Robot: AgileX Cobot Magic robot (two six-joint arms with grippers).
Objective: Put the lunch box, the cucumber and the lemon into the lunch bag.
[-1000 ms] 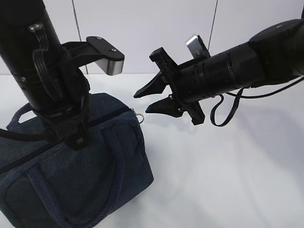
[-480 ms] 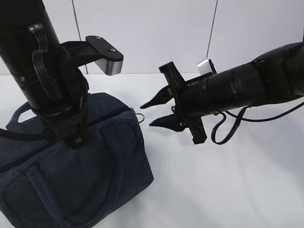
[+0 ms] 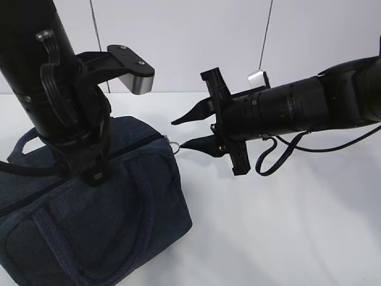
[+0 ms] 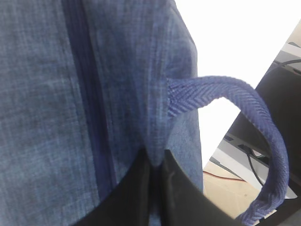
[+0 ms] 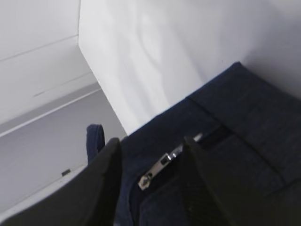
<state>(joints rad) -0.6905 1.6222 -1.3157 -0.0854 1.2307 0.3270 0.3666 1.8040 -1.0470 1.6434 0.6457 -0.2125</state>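
Note:
The navy lunch bag (image 3: 95, 220) sits at the lower left of the exterior view, its zipper closed. My left gripper (image 4: 155, 162) is shut on a fold of the bag's top fabric (image 4: 47, 70), beside a looped handle (image 4: 254, 117). My right gripper (image 3: 177, 133) hangs open at the bag's right end, its lower fingertip touching or just short of the silver ring pull (image 3: 174, 145). In the right wrist view the metal zipper pull (image 5: 157, 167) lies between the open fingers of the right gripper (image 5: 151, 141). The lunch box, the cucumber and the lemon are out of view.
A white tabletop (image 3: 286, 226) stretches to the right of the bag, with a white wall (image 3: 196, 36) behind. The left arm (image 3: 53, 89) stands over the bag. A black cable (image 3: 280, 152) loops under the right arm.
The right arm has levelled out and its wrist has turned, bringing the lower fingertip to the ring pull. The left arm and the bag have stayed put.

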